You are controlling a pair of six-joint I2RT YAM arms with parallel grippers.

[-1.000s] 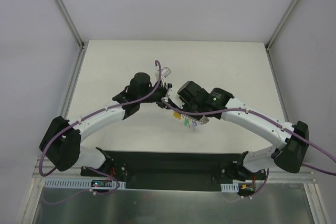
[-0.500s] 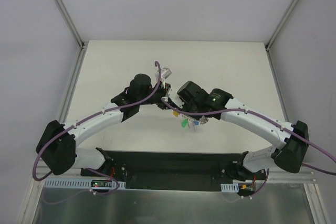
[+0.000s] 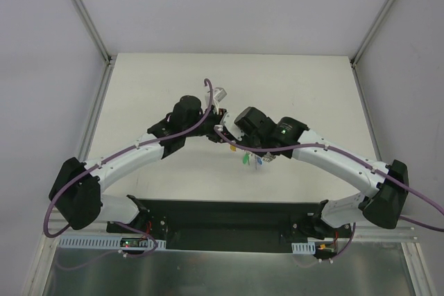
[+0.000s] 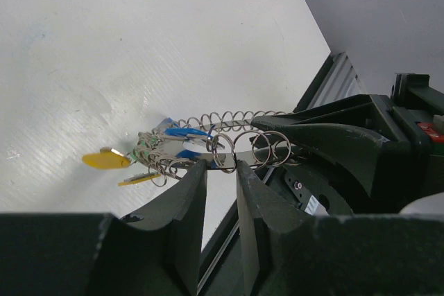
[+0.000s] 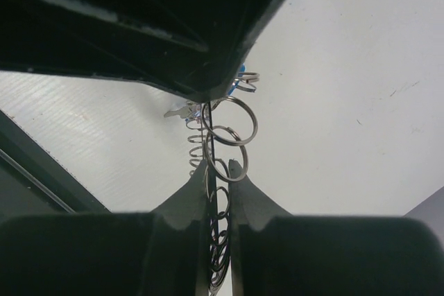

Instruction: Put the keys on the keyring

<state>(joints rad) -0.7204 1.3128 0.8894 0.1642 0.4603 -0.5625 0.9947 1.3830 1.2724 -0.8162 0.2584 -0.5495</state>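
Right gripper (image 5: 218, 169) clamps the keyring (image 4: 222, 117) over mid-bench (image 4: 139, 32), keys (image 4: 105, 160) bunched at its far end. Left gripper (image 4: 222, 166) narrow, tips against the keyring; cannot tell if it grips.

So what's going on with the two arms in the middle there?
Both arms meet over the middle of the table. The right arm's fingers are shut on the coiled wire keyring. The keys, with yellow, blue and green heads, are bunched at one end of the visible coil. The left arm's fingers stand slightly apart around a small metal piece on the coil; whether they grip it is unclear.
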